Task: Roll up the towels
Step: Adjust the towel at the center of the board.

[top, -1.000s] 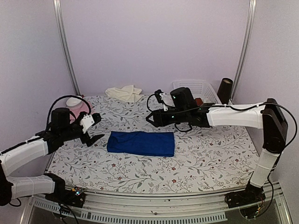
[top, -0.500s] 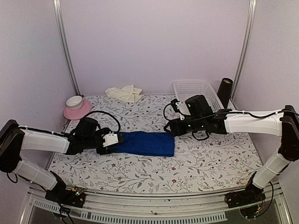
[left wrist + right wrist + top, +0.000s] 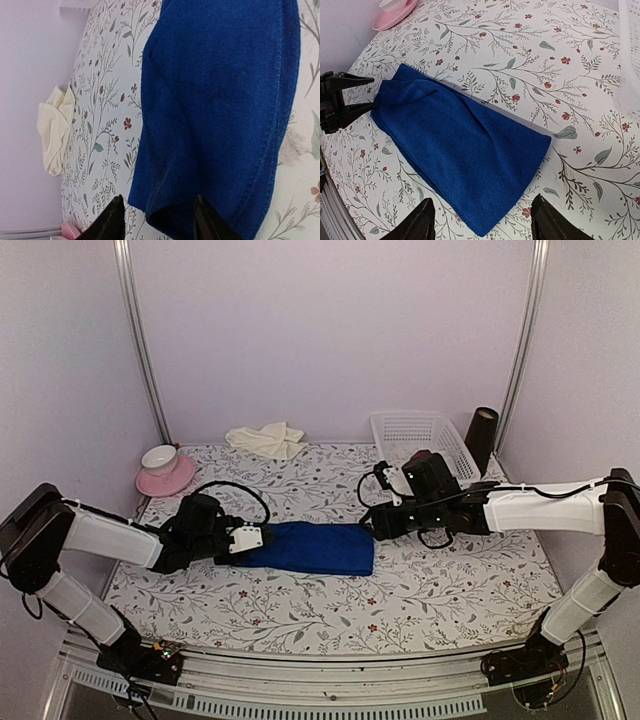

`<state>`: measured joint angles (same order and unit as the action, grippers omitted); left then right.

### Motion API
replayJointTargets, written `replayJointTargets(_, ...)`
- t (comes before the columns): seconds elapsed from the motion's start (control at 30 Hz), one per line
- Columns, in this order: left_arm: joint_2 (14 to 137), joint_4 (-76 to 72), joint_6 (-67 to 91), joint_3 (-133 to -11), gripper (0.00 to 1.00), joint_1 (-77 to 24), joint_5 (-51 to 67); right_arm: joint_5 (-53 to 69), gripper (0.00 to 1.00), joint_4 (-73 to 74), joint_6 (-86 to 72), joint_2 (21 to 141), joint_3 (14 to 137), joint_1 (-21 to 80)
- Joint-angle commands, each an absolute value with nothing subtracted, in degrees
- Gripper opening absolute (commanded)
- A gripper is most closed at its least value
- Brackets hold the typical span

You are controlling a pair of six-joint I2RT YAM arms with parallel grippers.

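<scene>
Left gripper (image 3: pixel 263 534) is at the blue towel's (image 3: pixel 315 547) left end, jaws apart and straddling its folded edge, no clamp visible. Right gripper (image 3: pixel 482 200) is partly open at the opposite end, towel corner between its fingers, contact unclear. Blue towel lies flat between both grippers. Cream towel (image 3: pixel 266 438) sits crumpled well beyond both.

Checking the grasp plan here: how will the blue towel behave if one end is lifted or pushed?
Probably floppy: the blue towel lies flat with soft folds, so a lifted end should droop. Pushed, its fuzzy pile would likely bunch on the floral tablecloth rather than slide.
</scene>
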<state>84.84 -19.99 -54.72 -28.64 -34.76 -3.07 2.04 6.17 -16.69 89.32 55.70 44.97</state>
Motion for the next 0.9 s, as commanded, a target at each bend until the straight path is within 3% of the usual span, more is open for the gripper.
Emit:
replayJointTargets(0.0,86.35,-21.84,-55.87,-30.72,0.46,-35.51,-3.14,1.56,0.65,4.32,-16.7,87.17,55.05,44.74)
replayJointTargets(0.23,85.84,-18.31,-56.12,-31.22,0.54,-35.51,0.12,1.68,0.65,3.57,-16.94,87.34,54.48,44.48)
replayJointTargets(0.37,87.12,-18.28,-56.8,-31.38,0.53,-35.5,-0.77,2.08,0.65,3.35,-17.11,87.45,54.34,44.41)
replayJointTargets(0.67,90.44,-19.2,-57.37,-32.09,0.39,-35.45,-2.6,2.11,0.65,2.64,-17.36,87.36,53.4,44.37)
replayJointTargets(0.87,90.22,-20.14,-56.38,-32.33,0.18,-35.37,-3.2,2.09,0.65,2.31,-17.4,87.47,53.3,44.31)
